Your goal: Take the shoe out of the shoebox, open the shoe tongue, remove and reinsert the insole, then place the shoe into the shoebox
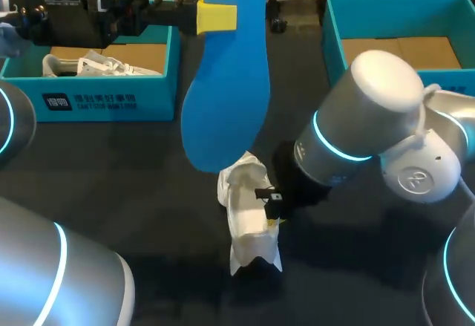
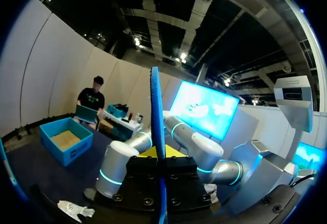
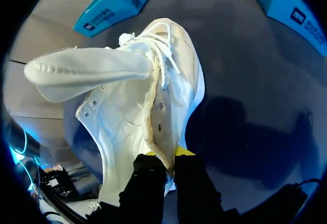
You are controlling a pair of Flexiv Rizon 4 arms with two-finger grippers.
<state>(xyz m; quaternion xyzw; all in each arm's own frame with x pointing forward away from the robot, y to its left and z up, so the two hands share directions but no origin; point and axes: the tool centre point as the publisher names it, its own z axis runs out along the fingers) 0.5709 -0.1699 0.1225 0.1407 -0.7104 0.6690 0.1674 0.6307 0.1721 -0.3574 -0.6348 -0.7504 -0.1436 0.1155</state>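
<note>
On the dark surface (image 1: 111, 185), in front of two teal boxes (image 1: 111, 96) (image 1: 334, 44), right tool (image 3: 171, 160) pinches the shoe (image 1: 249, 218) rim; above, left tool (image 1: 215, 15) grips the insole (image 1: 226, 96).

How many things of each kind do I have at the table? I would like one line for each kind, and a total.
shoebox: 2
white shoe: 2
blue insole: 1
total: 5
</note>
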